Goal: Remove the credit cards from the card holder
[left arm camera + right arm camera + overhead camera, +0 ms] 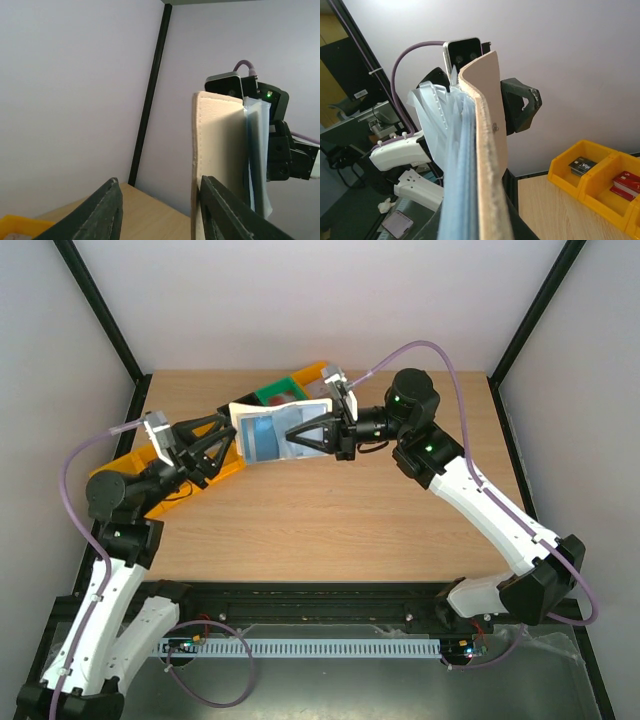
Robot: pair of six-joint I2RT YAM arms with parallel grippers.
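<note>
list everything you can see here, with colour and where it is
card holder: one, beige outside, light blue inside, held open in the air above the table
cards: two seen, one dark, one red, each in its own compartment of the yellow bin
yellow bin: one row of compartments, at the left of the table
green bin: one, behind the holder
table: one, wood
left gripper: open, at the holder's left edge
right gripper: shut on the holder's right edge
</note>
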